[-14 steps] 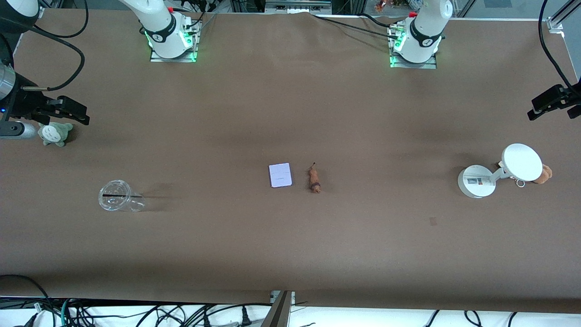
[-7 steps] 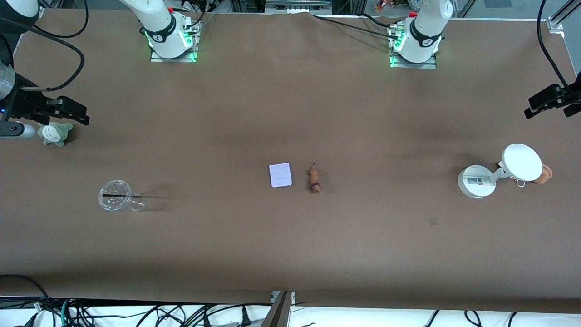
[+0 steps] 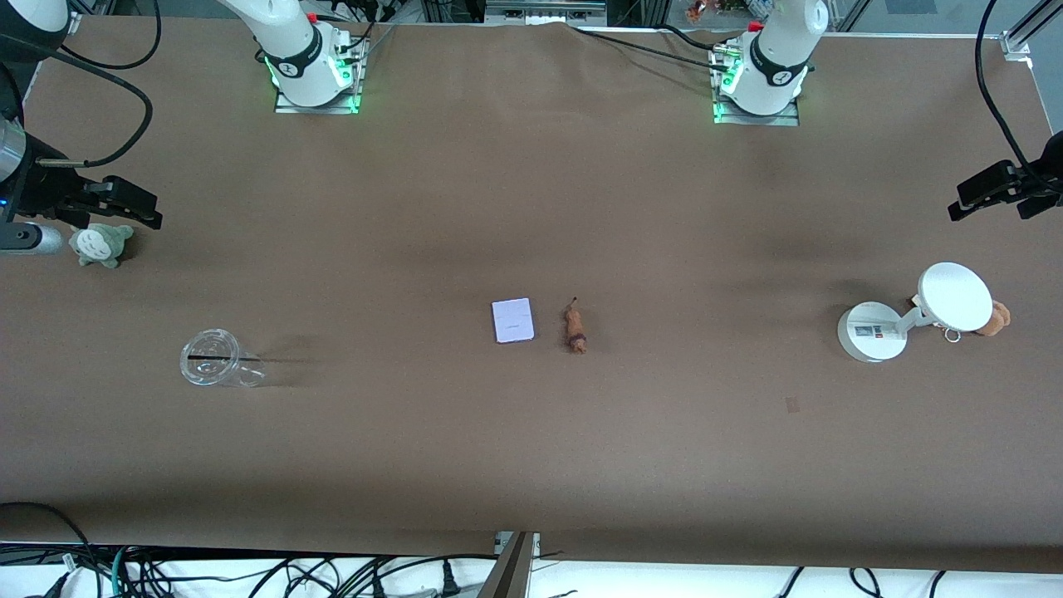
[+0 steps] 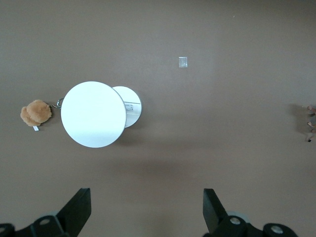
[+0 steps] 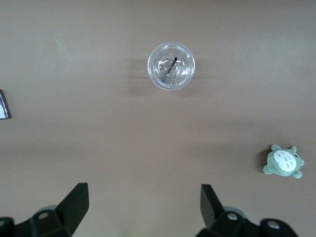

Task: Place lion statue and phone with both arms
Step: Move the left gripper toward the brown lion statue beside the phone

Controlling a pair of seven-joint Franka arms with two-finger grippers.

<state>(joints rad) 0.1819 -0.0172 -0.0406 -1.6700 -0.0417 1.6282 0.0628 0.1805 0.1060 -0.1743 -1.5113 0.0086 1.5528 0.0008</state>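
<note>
The phone (image 3: 511, 320), a flat pale lavender rectangle, lies at the middle of the table. The lion statue (image 3: 575, 326), small and orange-brown, lies just beside it toward the left arm's end. A sliver of the phone (image 5: 3, 105) shows at the edge of the right wrist view, and part of the lion statue (image 4: 310, 129) at the edge of the left wrist view. My left gripper (image 3: 988, 189) (image 4: 146, 207) is open and empty, high over the left arm's end of the table. My right gripper (image 3: 124, 203) (image 5: 143, 205) is open and empty, high over the right arm's end.
A white round-based stand with a disc (image 3: 955, 296) (image 4: 94, 114) and a tan plush (image 3: 996, 318) (image 4: 35, 112) sit under the left gripper's area. A clear lidded cup (image 3: 212, 358) (image 5: 171, 65) and a grey-green plush (image 3: 98, 244) (image 5: 282, 162) sit near the right gripper.
My left gripper has drifted a little toward the middle of the table. The right gripper, phone and lion statue have not visibly moved.
</note>
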